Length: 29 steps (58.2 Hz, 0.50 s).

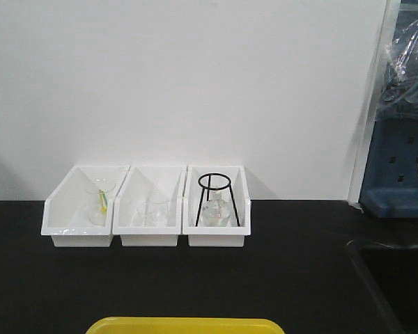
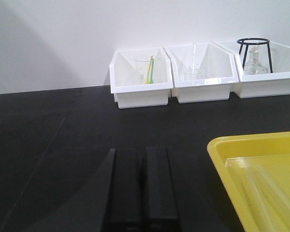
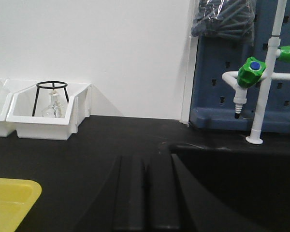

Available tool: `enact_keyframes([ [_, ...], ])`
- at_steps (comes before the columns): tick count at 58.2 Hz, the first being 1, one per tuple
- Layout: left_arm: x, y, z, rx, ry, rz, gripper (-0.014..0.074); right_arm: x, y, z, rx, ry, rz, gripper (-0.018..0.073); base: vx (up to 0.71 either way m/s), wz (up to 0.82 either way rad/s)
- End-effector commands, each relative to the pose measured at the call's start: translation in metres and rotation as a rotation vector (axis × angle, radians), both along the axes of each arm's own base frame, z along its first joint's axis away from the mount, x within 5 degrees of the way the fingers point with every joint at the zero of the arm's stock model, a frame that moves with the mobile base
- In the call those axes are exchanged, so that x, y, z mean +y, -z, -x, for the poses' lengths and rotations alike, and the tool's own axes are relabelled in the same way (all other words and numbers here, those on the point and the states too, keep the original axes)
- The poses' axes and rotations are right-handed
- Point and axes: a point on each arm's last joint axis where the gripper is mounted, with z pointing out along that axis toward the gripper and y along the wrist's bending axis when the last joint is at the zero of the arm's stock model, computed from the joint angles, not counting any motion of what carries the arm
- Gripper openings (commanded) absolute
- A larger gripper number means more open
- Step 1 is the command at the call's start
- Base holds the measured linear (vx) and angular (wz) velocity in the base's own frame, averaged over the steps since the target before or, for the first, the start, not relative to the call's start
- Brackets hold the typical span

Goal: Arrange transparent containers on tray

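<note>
At left, left claw (image 2: pixel 141 186): my fingers lie pressed together, holding nothing, low over the black bench (image 2: pixel 63 125), just beside the tray.
Left bin (image 2: pixel 141 77): clear beaker with a green-yellow stick, against the wall.
Middle bin (image 2: pixel 200 72): small glassware and a slim tube leaning upright.
Yellow tray (image 2: pixel 232 145): nearest me; two transparent containers (image 2: pixel 268 191) lie side by side inside, flat so they cannot roll off.
Right bin (image 3: pixel 48 108): black wire tripod (image 3: pixel 51 96) over a round flask.
Right claw (image 3: pixel 145 193): fingers together, empty, moving beside the sink (image 3: pixel 241 169).
</note>
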Motion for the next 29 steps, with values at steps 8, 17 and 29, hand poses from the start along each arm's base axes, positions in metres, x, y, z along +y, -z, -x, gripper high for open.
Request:
enact_keyframes([
  [8, -0.0003, 0.0036, 0.0, -0.07, 0.005, 0.01, -0.0008, -0.0002, 0.0013, 0.0021, -0.04, 0.007, 0.056, -0.0013, 0.0, 0.0],
  [17, -0.0003, 0.0036, 0.0, -0.07, 0.005, 0.01, -0.0008, -0.0003, 0.0029, 0.0018, -0.021, 0.006, 0.014, -0.0013, 0.0, 0.0],
  [29, -0.0003, 0.0036, 0.0, -0.07, 0.005, 0.01, -0.0008, -0.0004, 0.0032, 0.0018, -0.018, 0.006, 0.014, -0.0013, 0.0, 0.0],
])
